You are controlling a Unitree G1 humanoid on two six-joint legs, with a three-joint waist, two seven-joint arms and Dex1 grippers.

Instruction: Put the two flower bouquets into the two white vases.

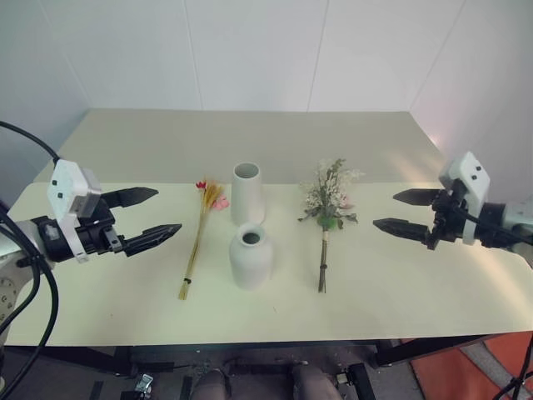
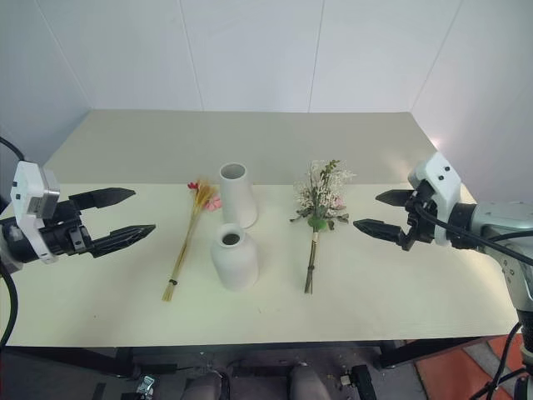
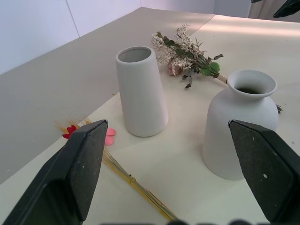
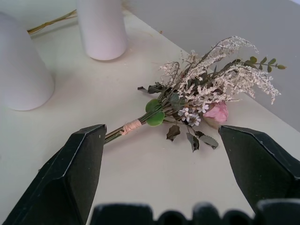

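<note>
**Both bouquets still flat on the table, both grippers spread and empty**

The pale cream table (image 1: 125, 150) was seen with the task's four things gathered at its middle; nothing had yet been placed in either vase. The tall, slim, matte white ceramic vase (image 1: 247, 193) was stood upright towards the far side, and the shorter, squat, round-shouldered white vase with a narrow neck (image 1: 251, 256) was stood upright just in front of it, nearer the robot; both mouths were left facing up and unobstructed, which was judged to suit stems being lowered in from above.

The thin yellow-stemmed bunch with orange grasses and pink and red flowers (image 1: 200, 233) was laid flat just to the left of the vases, its heads away from the robot and its cut ends nearer; the bushy bunch of dried white-pink sprigs with green leaves (image 1: 327, 208) was laid flat to the right of the vases in the same direction, its stems bound with a pale wrap. Each bunch was thus set on the side of the arm nearest it.

The left gripper (image 1: 148, 213) was held above the table's left part with its two black fingers wide apart and nothing between them, aimed towards the thin bunch; the right gripper (image 1: 404, 211) was likewise held spread and empty at the right, aimed towards the bushy bunch, whose wrapped stem was judged the likeliest place to be taken.
</note>
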